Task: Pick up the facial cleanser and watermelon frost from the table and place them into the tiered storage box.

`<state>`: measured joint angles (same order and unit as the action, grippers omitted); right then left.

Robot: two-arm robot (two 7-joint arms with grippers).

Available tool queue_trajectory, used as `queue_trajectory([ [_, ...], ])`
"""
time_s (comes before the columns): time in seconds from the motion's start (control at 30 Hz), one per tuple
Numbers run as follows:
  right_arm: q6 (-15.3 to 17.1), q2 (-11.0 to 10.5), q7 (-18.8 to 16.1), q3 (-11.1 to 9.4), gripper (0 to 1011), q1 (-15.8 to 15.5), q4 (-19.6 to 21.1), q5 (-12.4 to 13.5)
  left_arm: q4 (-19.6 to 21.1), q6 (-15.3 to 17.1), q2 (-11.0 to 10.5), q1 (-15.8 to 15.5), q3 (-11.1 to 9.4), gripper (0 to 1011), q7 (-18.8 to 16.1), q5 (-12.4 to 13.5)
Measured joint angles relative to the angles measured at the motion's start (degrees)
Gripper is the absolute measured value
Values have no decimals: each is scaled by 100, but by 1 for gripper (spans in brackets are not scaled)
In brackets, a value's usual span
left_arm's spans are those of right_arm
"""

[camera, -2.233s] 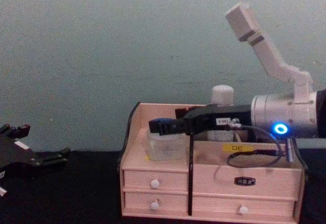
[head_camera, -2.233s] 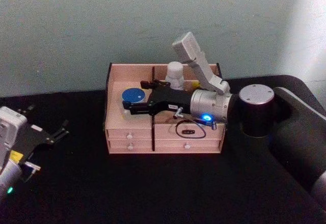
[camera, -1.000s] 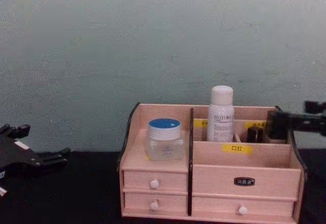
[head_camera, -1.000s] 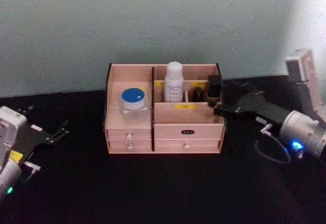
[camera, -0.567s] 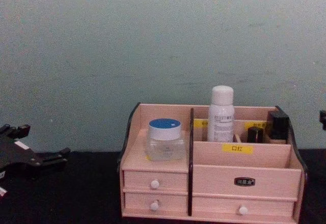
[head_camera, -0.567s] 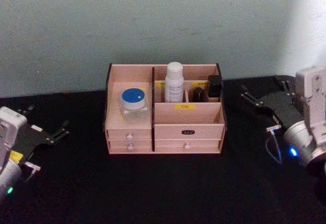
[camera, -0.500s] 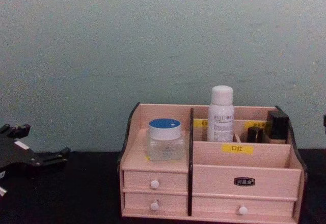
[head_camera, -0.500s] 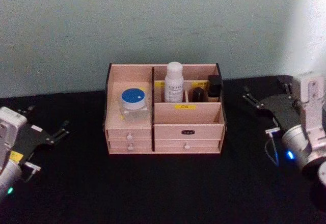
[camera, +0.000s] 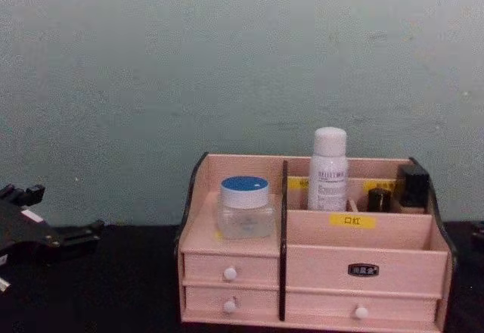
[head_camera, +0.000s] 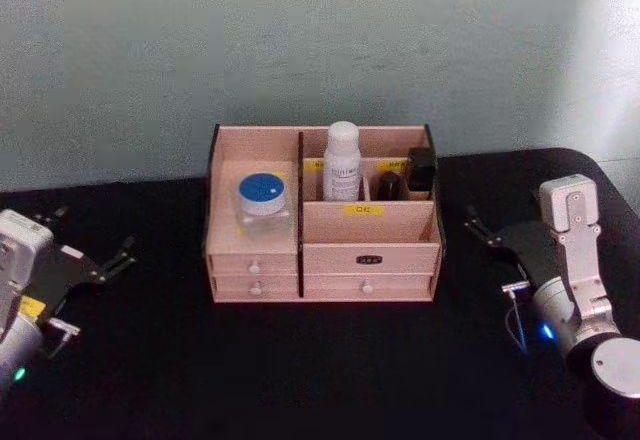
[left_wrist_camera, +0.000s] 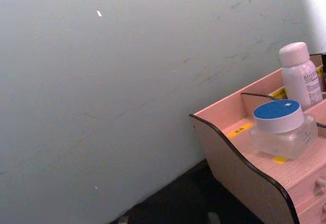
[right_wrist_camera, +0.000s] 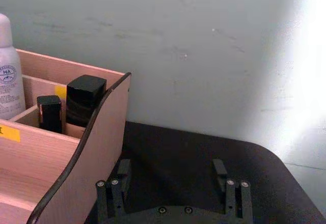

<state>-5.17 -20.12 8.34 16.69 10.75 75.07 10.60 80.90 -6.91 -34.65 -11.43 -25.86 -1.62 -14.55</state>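
The tiered storage box [head_camera: 370, 235] stands mid-table against the wall. On its left tier sits a clear jar with a blue lid [head_camera: 263, 198] [camera: 245, 206] [left_wrist_camera: 281, 129]. A white bottle [head_camera: 342, 161] [camera: 328, 168] stands upright in a back compartment. I cannot tell which is the facial cleanser and which the watermelon frost. My right gripper [head_camera: 488, 235] [right_wrist_camera: 173, 186] is low over the table, right of the box, open and empty. At the table's left edge my left gripper [head_camera: 88, 237] [camera: 57, 213] rests open and empty.
Two small dark containers [head_camera: 420, 172] [right_wrist_camera: 84, 99] stand in the box's back right compartments. The pale wall [head_camera: 320, 40] rises close behind the box. Black tabletop [head_camera: 320, 360] stretches in front of the box and to both sides.
My right arm has left the blue-lidded jar in the box, pulled back to the right and sunk toward the table. The left arm has stayed still.
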Motion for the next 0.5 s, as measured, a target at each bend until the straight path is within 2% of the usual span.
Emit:
queue_trajectory([
  [0.5, -4, -28, -19, 8, 1002, -1, 34, 14, 0, 0, 0, 0, 0, 1001, 0, 0],
])
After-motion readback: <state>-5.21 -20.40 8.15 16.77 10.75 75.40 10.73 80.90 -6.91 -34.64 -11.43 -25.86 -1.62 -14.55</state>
